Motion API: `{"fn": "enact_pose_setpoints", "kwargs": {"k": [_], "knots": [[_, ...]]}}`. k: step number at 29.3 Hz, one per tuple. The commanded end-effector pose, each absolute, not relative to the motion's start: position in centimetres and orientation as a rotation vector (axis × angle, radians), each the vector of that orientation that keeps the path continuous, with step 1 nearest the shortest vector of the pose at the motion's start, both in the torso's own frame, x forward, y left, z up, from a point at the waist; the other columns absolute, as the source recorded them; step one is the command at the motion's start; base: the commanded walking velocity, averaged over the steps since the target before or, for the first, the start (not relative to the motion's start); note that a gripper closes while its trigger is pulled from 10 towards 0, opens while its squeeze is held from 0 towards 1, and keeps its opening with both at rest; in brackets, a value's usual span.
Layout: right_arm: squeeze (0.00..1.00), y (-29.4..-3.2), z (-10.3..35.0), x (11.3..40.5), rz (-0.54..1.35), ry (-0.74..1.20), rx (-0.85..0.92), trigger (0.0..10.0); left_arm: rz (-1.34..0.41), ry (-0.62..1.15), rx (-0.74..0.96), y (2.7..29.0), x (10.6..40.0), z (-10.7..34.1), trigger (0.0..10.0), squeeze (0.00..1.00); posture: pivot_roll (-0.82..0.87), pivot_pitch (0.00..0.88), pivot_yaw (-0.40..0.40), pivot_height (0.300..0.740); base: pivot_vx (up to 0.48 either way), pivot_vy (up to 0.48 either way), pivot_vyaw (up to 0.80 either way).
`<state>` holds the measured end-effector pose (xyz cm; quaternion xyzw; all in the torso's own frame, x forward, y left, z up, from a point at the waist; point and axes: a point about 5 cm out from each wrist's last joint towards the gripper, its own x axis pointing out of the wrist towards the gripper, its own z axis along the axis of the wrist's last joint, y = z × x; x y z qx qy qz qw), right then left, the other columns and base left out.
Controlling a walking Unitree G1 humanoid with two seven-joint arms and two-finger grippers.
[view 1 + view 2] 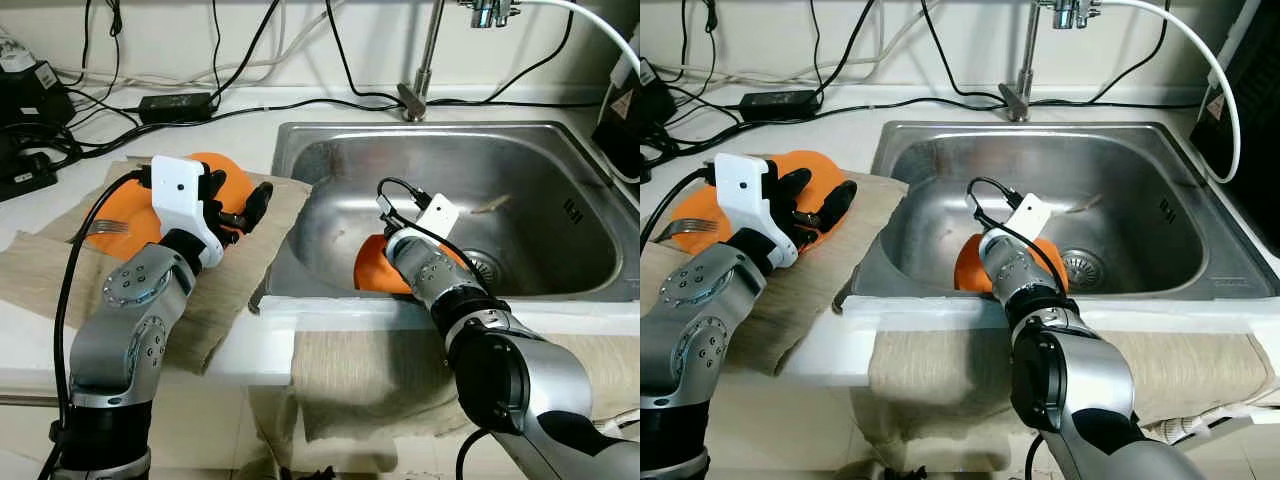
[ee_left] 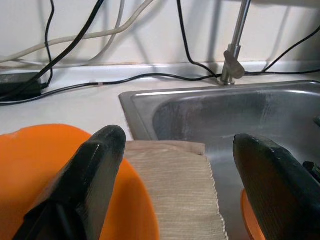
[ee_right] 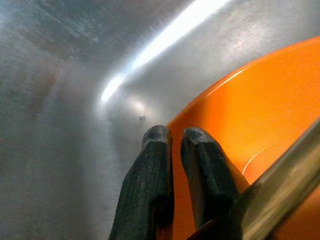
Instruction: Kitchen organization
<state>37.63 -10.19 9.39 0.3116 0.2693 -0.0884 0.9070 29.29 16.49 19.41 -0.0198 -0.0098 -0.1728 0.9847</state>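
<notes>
Sink's orange plate [image 1: 372, 270] half behind arm

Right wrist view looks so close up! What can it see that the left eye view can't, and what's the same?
Right wrist view alone: the right gripper fingertips nearly closed, holding a metal utensil over the orange plate in the sink.

Left eye view alone: the left gripper open over a second orange plate with a fork, on the cloth beside the sink, plus the faucet and cables.

Both: the steel sink and the orange plate inside it.
</notes>
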Motion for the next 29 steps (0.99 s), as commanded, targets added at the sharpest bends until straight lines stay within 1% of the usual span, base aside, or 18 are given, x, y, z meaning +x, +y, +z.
{"fn": "enact_pose_setpoints", "kwargs": {"k": [1,8,21,23,24,25,27,29], "knots": [[1.0,-9.7,6.9,36.1,-0.202,0.67,0.603,10.0,-0.346,-0.031,-0.03,16.7,29.1,20.0,10.0,0.0,0.17,0.0,0.045,0.74,0.0,0.0,0.0],[1.0,-9.7,6.6,35.9,-0.219,0.677,0.607,10.0,-0.348,-0.027,-0.024,16.7,29.0,20.0,10.0,0.0,0.18,0.0,0.047,0.74,0.0,0.0,0.0],[1.0,-9.1,8.2,36.9,-0.179,0.63,0.643,10.0,-0.352,-0.019,-0.015,16.6,29.1,20.0,10.0,0.0,0.17,0.0,0.047,0.74,0.0,0.0,0.0],[1.0,-8.2,9.7,37.6,-0.107,0.579,0.575,10.0,-0.341,-0.016,-0.006,16.8,29.3,20.0,10.0,0.0,0.17,0.0,0.047,0.74,0.0,0.0,0.0],[1.0,-8.2,9.7,37.6,-0.107,0.579,0.575,10.0,-0.341,-0.016,-0.006,16.8,29.3,20.0,10.0,0.0,0.17,0.0,0.047,0.74,0.0,0.0,0.0],[0.0,-7.7,10.9,38.1,-0.061,0.534,0.53,10.0,-0.334,-0.016,-0.001,16.9,29.4,19.9,10.0,0.0,0.17,0.0,0.043,0.74,0.0,0.0,0.0],[0.0,-7.5,11.3,38.3,-0.044,0.517,0.516,10.0,-0.334,-0.016,-0.001,16.9,29.4,19.9,10.0,0.0,0.17,0.0,0.043,0.74,0.0,0.0,0.0],[0.0,-6.5,12.9,38.9,0.026,0.462,0.488,10.0,-0.33,-0.015,0.001,16.9,29.6,19.8,10.0,0.0,0.16,0.0,0.041,0.74,0.0,0.0,0.0]]}}
